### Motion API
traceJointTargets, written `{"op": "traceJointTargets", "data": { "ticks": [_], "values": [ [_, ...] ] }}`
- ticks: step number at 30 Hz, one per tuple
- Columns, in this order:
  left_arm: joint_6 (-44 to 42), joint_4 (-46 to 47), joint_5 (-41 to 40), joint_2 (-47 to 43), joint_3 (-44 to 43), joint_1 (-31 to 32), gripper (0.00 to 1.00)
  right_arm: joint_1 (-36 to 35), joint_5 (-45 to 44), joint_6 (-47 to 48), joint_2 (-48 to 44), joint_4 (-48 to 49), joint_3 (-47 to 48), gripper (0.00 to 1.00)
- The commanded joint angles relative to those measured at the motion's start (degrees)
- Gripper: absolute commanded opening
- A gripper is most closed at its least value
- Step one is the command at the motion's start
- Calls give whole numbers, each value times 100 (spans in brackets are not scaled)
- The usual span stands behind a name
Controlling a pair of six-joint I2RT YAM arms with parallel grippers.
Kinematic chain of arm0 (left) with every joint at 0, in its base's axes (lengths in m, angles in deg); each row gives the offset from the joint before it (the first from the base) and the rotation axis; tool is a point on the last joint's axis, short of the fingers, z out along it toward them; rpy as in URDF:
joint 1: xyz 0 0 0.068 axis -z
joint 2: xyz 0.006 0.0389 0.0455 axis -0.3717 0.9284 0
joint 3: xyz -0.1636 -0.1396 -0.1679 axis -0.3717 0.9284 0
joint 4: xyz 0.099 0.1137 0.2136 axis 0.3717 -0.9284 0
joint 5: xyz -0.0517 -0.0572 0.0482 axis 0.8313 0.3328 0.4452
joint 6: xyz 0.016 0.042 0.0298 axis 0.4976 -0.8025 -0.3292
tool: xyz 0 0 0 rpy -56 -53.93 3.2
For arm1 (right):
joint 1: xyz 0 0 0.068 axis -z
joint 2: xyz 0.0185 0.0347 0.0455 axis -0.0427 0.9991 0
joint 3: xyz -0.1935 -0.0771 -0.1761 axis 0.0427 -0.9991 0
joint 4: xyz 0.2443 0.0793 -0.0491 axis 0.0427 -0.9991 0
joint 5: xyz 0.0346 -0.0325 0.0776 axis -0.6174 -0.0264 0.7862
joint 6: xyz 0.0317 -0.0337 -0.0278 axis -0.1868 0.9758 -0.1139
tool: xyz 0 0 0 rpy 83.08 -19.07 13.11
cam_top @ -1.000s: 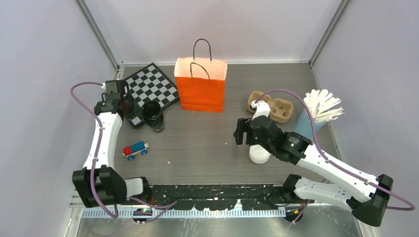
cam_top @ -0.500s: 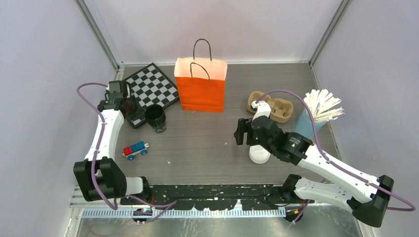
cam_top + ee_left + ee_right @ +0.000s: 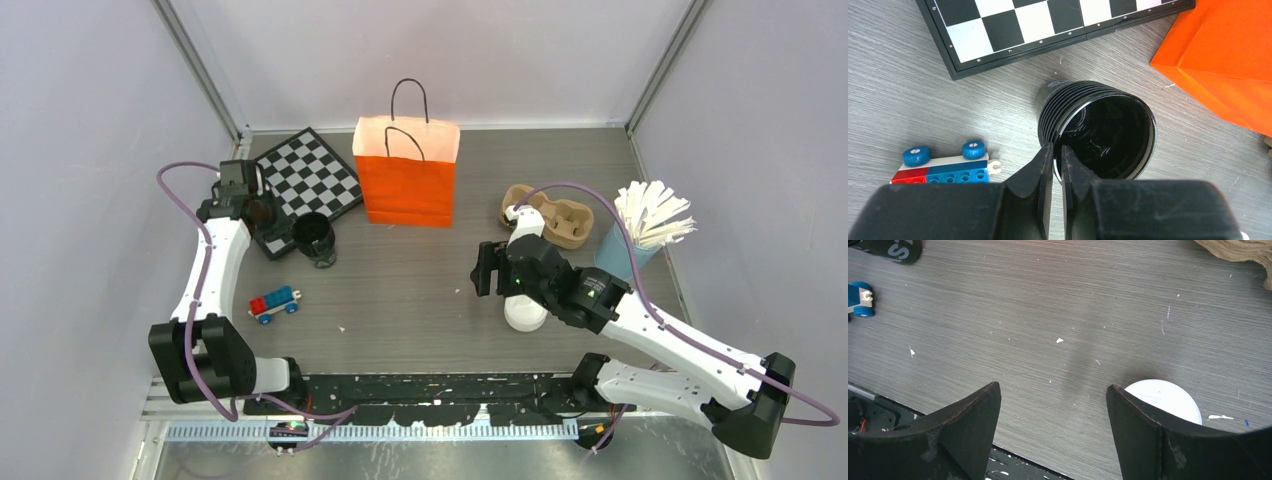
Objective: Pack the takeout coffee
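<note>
Takeout coffee (image 3: 523, 315) stands on table (image 3: 420, 300), just beside left claw; right claw (image 3: 1052, 388) gapes wide, empty. Left claw (image 3: 1058, 148) nearly closed on rim of the coffee's black cup (image 3: 1103, 135). Coffee probably light, crushable: grip mid-wall gently, keep upright.

The two slim robot arms share one build. The left arm (image 3: 207, 270) and the right arm (image 3: 672, 343) both have smooth white plastic links joined by blocky matte black joint housings (image 3: 203, 362). A thin purple cable (image 3: 162, 182) runs loose beside the left arm, and a matching purple cable (image 3: 560, 184) beside the right. The left gripper (image 3: 1057, 148) has smooth black tapered fingers (image 3: 1040, 185). The right gripper (image 3: 1053, 392) has broad black wedge fingers (image 3: 965, 432), scuffed grey along their edges.
</note>
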Motion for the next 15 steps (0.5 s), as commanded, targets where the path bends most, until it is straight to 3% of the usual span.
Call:
{"op": "traceJointTargets", "data": {
  "ticks": [1, 6, 10, 15],
  "values": [
    [-168, 65, 72, 103, -244, -32, 15, -24, 20, -97, -91, 139, 204, 81],
    [-203, 99, 217, 269, -259, -27, 14, -28, -14, -93, -94, 95, 212, 81],
    [-264, 53, 236, 205, -301, -25, 1, -28, -31, -81, -88, 90, 220, 81],
    [-331, -142, 333, 19, -555, -31, 0, -28, -101, -39, 12, 167, 181, 81]
  ]
}}
